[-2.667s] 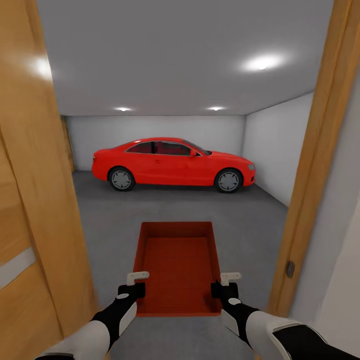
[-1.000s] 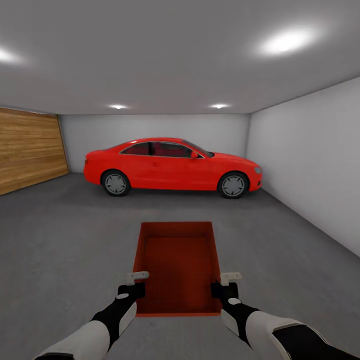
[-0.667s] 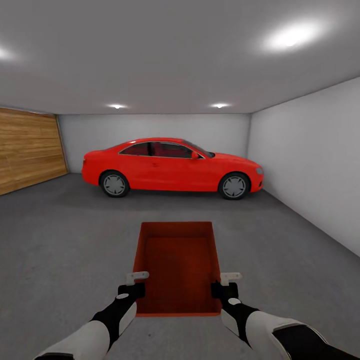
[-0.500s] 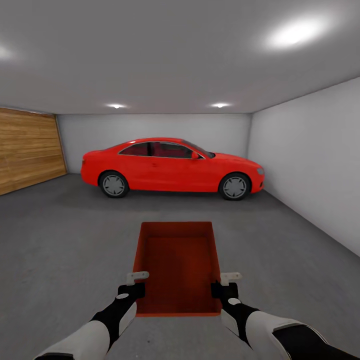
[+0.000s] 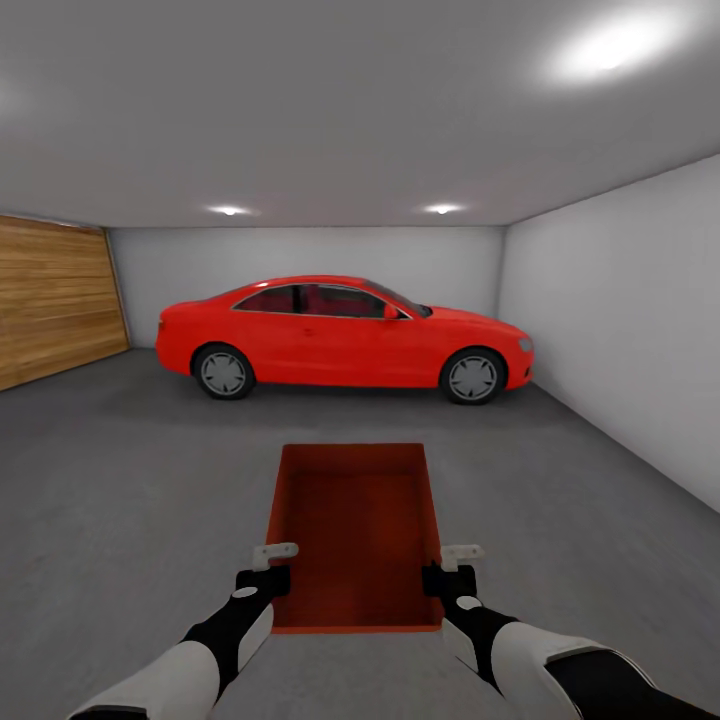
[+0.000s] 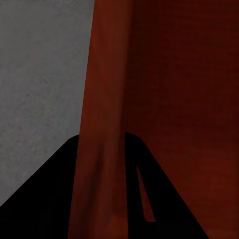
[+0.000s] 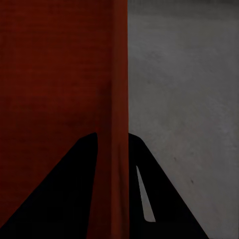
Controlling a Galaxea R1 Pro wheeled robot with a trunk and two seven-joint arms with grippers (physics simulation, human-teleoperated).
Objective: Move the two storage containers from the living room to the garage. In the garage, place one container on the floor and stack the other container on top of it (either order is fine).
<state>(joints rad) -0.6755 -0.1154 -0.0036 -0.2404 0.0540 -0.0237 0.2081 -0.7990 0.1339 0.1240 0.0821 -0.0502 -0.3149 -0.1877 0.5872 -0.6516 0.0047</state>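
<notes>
Wooden-plank garage door stands at far left. Left claw is clamped on the left wall of the red-orange storage container, carried above the grey concrete floor. Right claw is clamped on its right wall. Beyond is a red car; a pale wall at right.

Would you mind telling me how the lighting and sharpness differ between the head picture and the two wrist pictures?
Head view: sharp, evenly lit, with glare blooming around a ceiling light. Left wrist view: dim and soft, the box wall a murky red, the fingers plain black shapes. Right wrist view: equally dark, the floor grainy grey.
</notes>
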